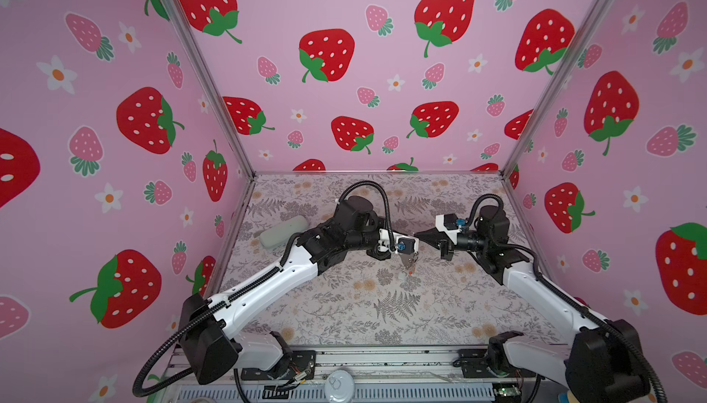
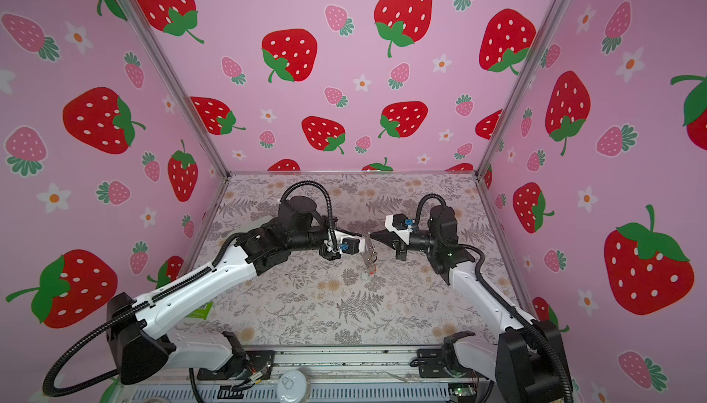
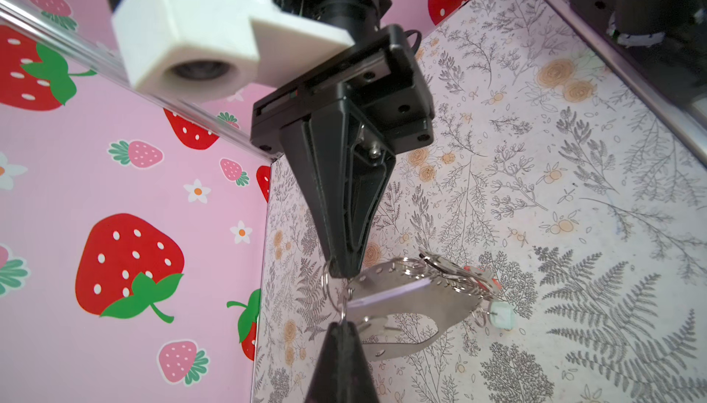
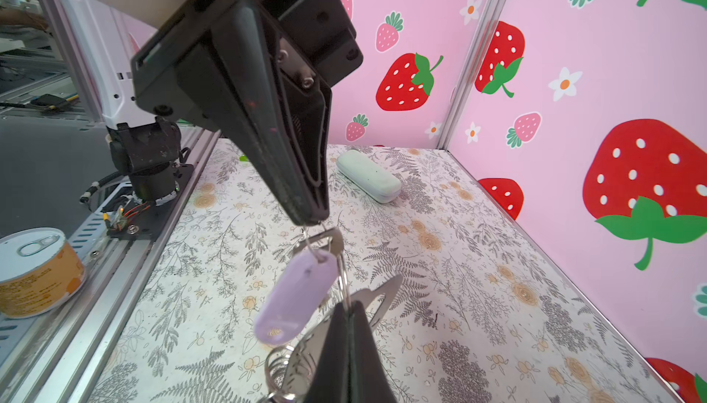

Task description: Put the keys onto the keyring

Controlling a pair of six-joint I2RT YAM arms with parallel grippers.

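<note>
Both grippers meet above the middle of the table. My left gripper (image 3: 341, 323) is shut on the small wire loop of the lilac-tagged key (image 4: 294, 301). In the right wrist view the left gripper (image 4: 311, 222) comes in from above. My right gripper (image 4: 350, 306) is shut on the keyring's thin silvery ring (image 3: 327, 286), tip to tip with the left one. In a top view the right gripper (image 1: 417, 234) points left. The silvery metal plate (image 3: 424, 305) hangs below the two tips. Red-tagged (image 3: 483, 275) and white-tagged (image 3: 502, 315) keys dangle from its far end. The hanging bunch (image 1: 408, 263) shows in both top views.
A pale grey-green oblong case (image 1: 283, 230) lies at the back left of the floral table (image 1: 382, 305); the right wrist view also shows the case (image 4: 369, 177). A tin can (image 4: 34, 267) stands on the front rail outside the table. Strawberry-print walls close three sides.
</note>
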